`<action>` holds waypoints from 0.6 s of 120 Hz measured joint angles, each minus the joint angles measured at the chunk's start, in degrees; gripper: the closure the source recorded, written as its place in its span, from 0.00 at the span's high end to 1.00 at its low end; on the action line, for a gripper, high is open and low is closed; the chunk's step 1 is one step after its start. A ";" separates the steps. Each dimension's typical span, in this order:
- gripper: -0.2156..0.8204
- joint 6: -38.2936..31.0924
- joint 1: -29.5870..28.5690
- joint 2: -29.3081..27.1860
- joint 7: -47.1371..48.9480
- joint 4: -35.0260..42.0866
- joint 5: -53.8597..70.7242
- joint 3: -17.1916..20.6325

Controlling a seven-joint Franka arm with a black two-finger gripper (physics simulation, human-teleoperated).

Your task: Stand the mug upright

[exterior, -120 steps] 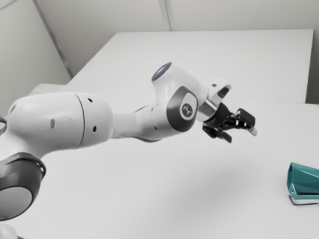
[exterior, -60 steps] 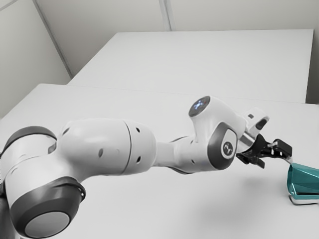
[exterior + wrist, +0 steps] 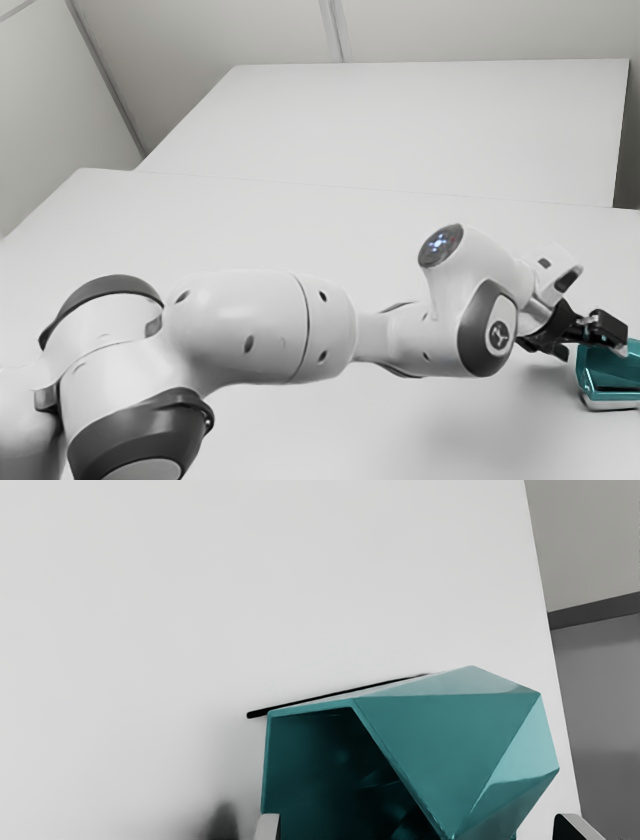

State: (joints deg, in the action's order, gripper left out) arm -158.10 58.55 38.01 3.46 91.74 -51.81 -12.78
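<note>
The mug (image 3: 440, 735) lay on its side on the surface (image 3: 450, 440), at the exterior view's right edge, its long axis running away from my arm and its mouth turned back toward it. I had the tool (image 3: 592, 350) at that mouth end, its fingers apart, one by the rim; I couldn't tell whether they touched. The inside was dark, contents unclear. I judged that righting it needed the mouth swung up over the base.

You face a glossy, smooth mug (image 3: 430, 730) and a matt, smooth table (image 3: 200, 580); your arm covers (image 3: 250, 320) look like smooth plastic.
</note>
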 joint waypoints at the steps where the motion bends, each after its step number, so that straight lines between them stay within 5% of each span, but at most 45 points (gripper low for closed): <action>1: 0.78 -0.01 0.01 0.09 -0.01 -0.15 0.01 0.07; 32: 0.74 -0.32 0.33 2.18 -0.33 -2.88 0.47 0.80; 72: 0.48 -0.40 0.68 3.10 -0.71 -5.29 3.52 0.92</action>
State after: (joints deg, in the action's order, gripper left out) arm -158.49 59.23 41.12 2.75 86.45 -48.29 -11.86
